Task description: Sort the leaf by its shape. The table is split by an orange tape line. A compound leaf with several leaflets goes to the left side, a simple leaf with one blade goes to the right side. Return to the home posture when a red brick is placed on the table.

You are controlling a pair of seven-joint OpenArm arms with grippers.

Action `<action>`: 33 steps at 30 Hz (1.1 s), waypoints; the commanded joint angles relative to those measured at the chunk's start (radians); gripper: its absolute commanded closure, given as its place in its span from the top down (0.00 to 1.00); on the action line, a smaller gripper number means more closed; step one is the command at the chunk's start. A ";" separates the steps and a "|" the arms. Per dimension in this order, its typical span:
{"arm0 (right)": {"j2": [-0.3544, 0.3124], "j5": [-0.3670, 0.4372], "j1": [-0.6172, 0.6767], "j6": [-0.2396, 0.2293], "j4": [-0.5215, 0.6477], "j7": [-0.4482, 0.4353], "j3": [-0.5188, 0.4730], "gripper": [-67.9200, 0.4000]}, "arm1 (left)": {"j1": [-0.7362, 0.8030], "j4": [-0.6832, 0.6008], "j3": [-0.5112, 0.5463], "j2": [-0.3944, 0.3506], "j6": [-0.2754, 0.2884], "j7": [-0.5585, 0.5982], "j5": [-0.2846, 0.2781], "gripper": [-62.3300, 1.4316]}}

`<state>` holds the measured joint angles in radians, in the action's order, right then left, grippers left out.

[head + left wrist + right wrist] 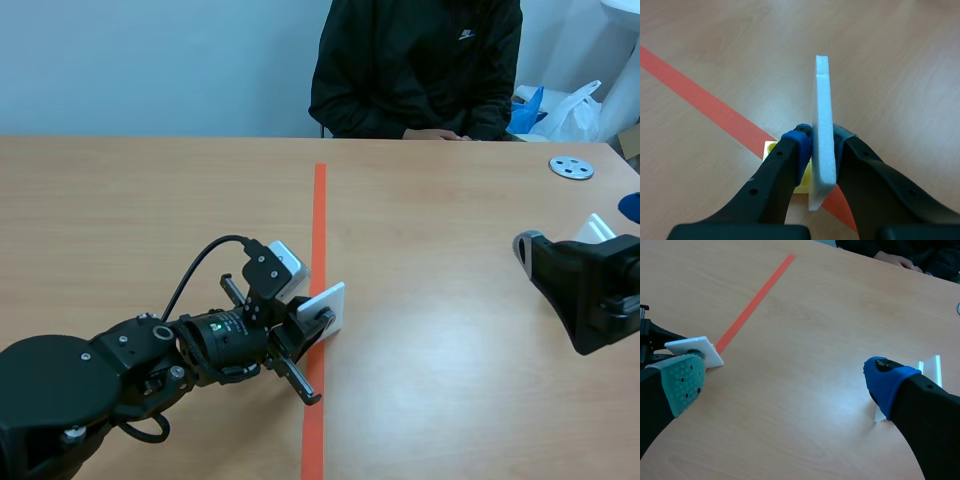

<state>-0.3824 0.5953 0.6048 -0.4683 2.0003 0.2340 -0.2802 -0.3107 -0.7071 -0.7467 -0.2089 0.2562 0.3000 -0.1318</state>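
Two claws are working over the desk. The left claw is clamping a white card, its pads pressing on both faces, at the orange tape line. The card's printed face is not showing. The right claw is hanging with fingers spread wide, well apart from the card, beside a white stand.

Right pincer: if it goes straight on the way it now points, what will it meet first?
Probably the bare table: only wood shows ahead between the fingers of the open right pincer. The white card lies off to one side, though depth is unclear.
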 commanded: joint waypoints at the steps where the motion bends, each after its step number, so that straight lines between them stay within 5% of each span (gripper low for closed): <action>1: -0.008 0.014 -0.006 0.003 0.002 -0.015 -0.007 1.00 | -0.010 -0.062 0.008 -0.021 0.001 -0.027 -0.047 0.11; 5: -0.008 0.015 -0.006 0.003 0.002 -0.016 -0.007 1.00 | 0.005 -0.183 0.053 -0.076 0.000 -0.091 -0.170 0.11; 14: -0.008 0.015 -0.006 0.003 0.002 -0.015 -0.007 1.00 | 0.034 -0.323 0.304 -0.161 -0.022 -0.167 -0.290 0.11; 24: -0.008 0.014 -0.006 0.003 0.002 -0.014 -0.007 1.00 | 0.033 -0.246 0.455 -0.208 -0.154 -0.185 -0.401 0.11; 33: -0.008 0.015 -0.006 0.003 0.002 -0.014 -0.007 1.00 | -0.014 -0.036 0.497 -0.207 -0.187 -0.103 -0.435 0.11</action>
<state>-0.3824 0.5987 0.6048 -0.4683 2.0003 0.2340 -0.2802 -0.2932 -0.7300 -0.2592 -0.4152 0.0708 0.1719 -0.5617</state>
